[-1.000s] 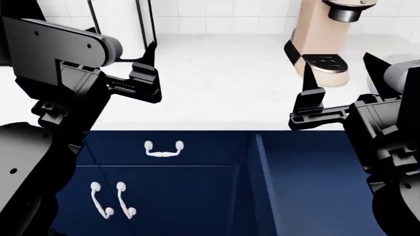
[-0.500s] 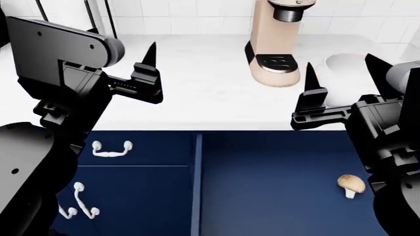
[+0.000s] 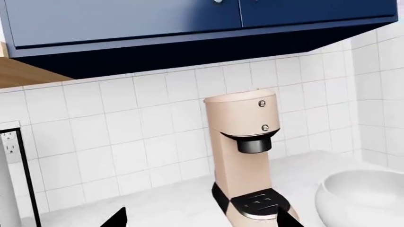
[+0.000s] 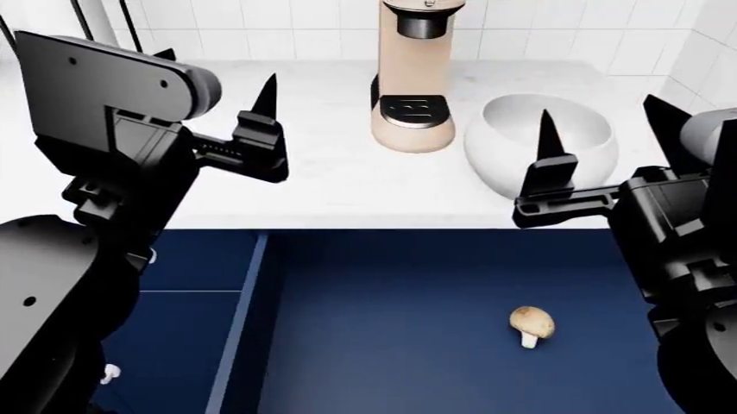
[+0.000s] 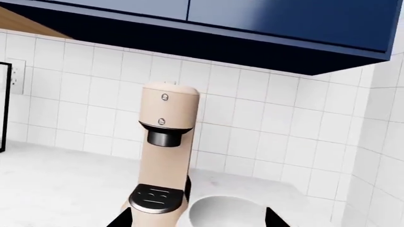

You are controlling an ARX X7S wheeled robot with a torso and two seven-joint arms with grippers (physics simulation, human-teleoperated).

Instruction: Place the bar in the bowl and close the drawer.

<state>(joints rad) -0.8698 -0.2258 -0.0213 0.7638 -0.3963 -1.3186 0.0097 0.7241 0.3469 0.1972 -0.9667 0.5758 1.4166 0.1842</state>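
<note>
My drawer stands pulled open below the tabletop edge, flat navy floor filling the head view from 5 to 7 o'clock. Lying on that floor at about 5 o'clock is a small tan mushroom, alone and well clear of the drawer walls. The bar? I can't find it in any view.

Up on the white tabletop, the bowl sits at 1 o'clock, glossy and deep, just beside the beige coffee maker at 12. From my left wrist the same pair shows: coffee maker with the bowl next to it. Right wrist agrees, coffee maker and bowl close together under navy wall cupboards.

My left end effector hovers over the tabletop at 10 o'clock, spread wide, gripping nothing. My right end effector hangs at 3 o'clock near the bowl's rim, also spread wide and empty.

Writing or brand marks: none readable; the coffee maker carries only two small round buttons.
</note>
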